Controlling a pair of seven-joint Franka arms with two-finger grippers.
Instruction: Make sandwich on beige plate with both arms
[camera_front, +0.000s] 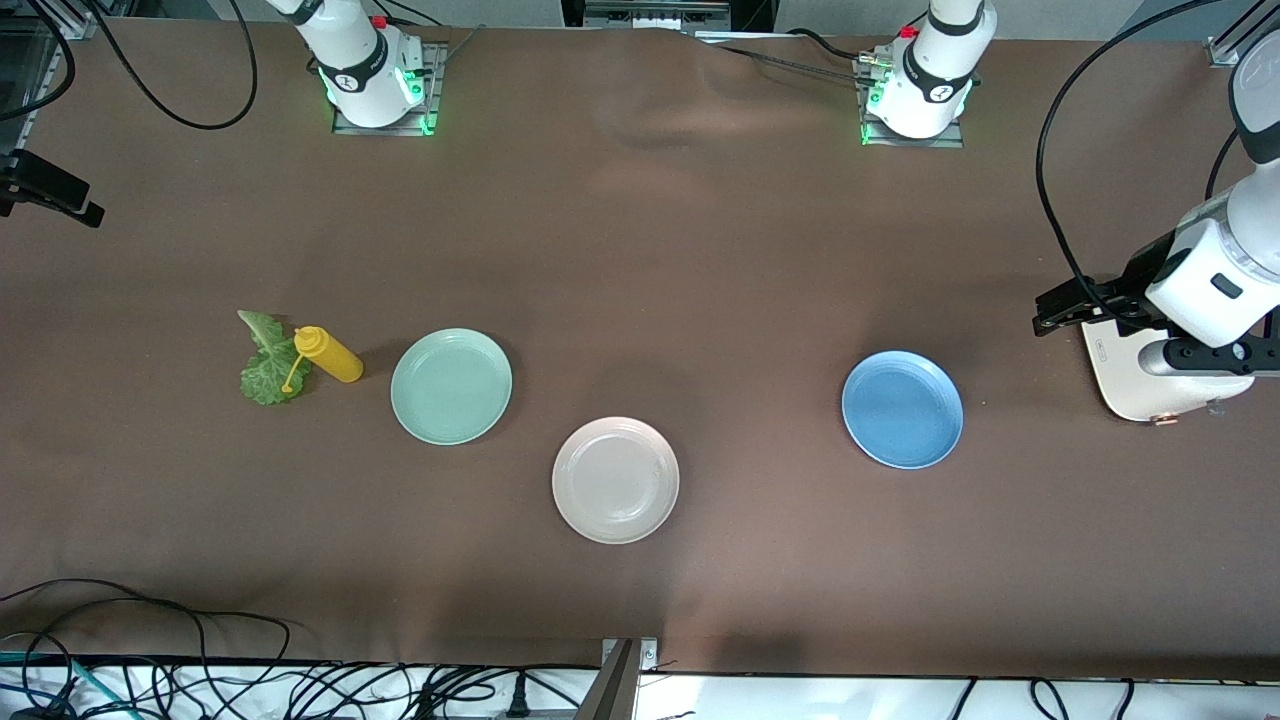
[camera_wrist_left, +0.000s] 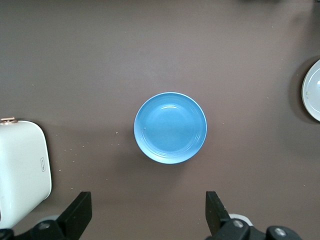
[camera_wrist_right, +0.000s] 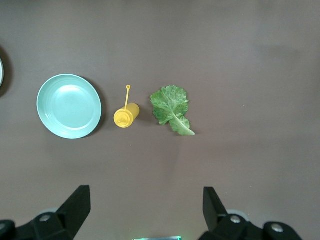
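A: Where is the beige plate (camera_front: 615, 480) found?
B: It is seen on the brown counter (camera_front: 700, 250), nearer the front camera than the mint-green plate (camera_front: 451, 385) and the blue plate (camera_front: 902, 409), and between them. Nothing is seen on it.

A: And the food?
B: A lettuce leaf (camera_front: 265, 362) is laid toward the right arm's end, touching or just beside a yellow squeeze bottle (camera_front: 328, 354), lying on its side; the contact cannot be judged clearly. A white toaster-like appliance (camera_front: 1135, 380) is placed at the left arm's end.

A: How are the tools held?
B: The left tool (camera_wrist_left: 149, 215) is held high over the blue plate, fingers spread wide, nothing gripped. The right tool (camera_wrist_right: 146, 212) is held over the bottle and leaf, likewise spread and empty.
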